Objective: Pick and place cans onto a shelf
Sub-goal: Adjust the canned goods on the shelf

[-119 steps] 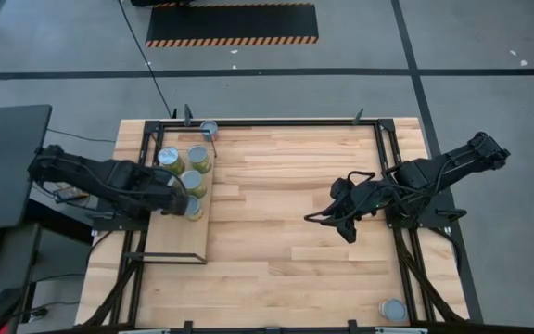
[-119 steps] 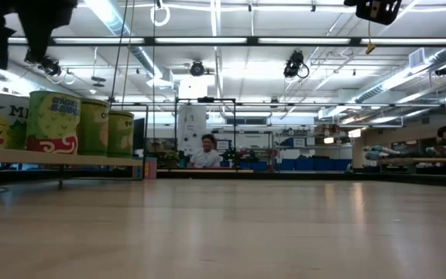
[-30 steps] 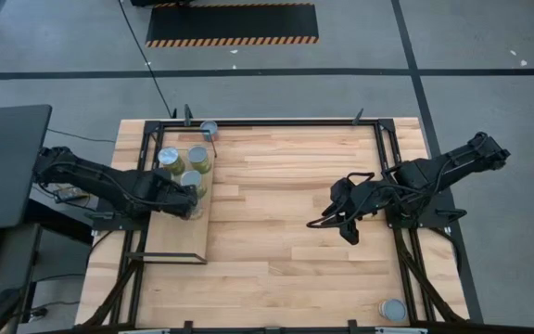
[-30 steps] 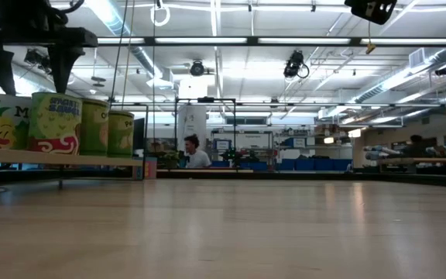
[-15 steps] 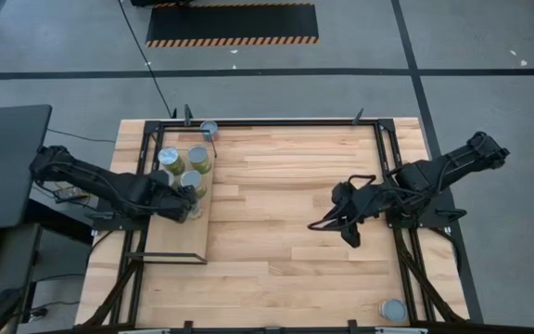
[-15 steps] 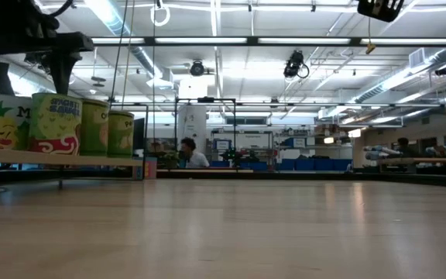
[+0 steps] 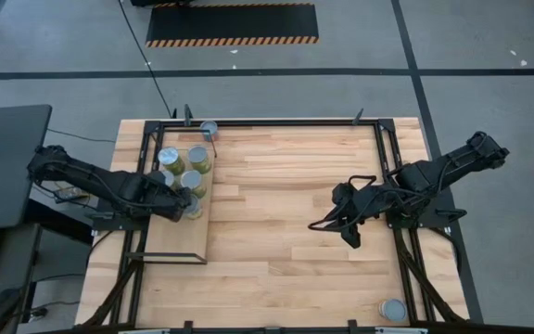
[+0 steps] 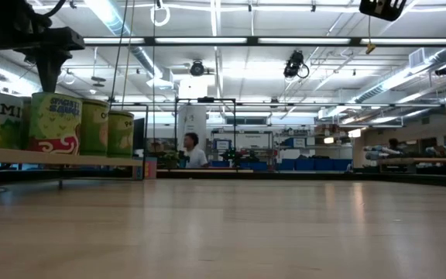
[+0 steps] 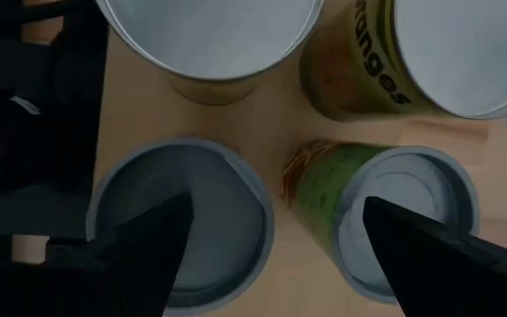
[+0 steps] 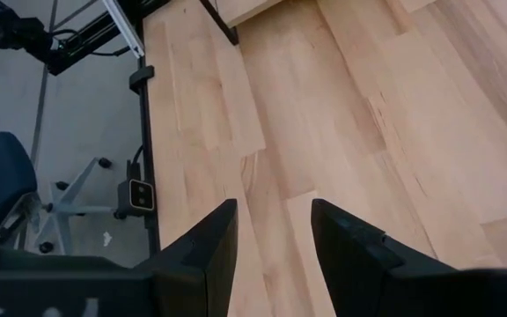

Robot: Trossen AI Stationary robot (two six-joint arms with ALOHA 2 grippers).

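Observation:
Several cans (image 7: pixel 191 178) with silver tops stand upright on the pale shelf (image 7: pixel 174 239) at the table's left. In the low view the cans (image 8: pixel 53 122) stand in a row on the shelf board (image 8: pixel 76 160). My left gripper (image 7: pixel 178 202) hovers open and empty over the cans nearest the table's near edge. In its wrist view the left gripper (image 9: pixel 275 255) has one finger above each of two can tops (image 9: pixel 183 220), touching neither. My right gripper (image 7: pixel 343 219) hangs open and empty over bare tabletop at centre right, which its wrist view (image 10: pixel 274 238) also shows.
One loose can (image 7: pixel 209 128) stands at the table's far edge by the shelf's far end. Another can (image 7: pixel 393 309) stands at the near right corner. Black frame rails (image 7: pixel 392 176) run along the table's sides. A person (image 8: pixel 190 152) is in the room behind.
My left gripper has come down a little above the cans, still open. My right arm has kept still.

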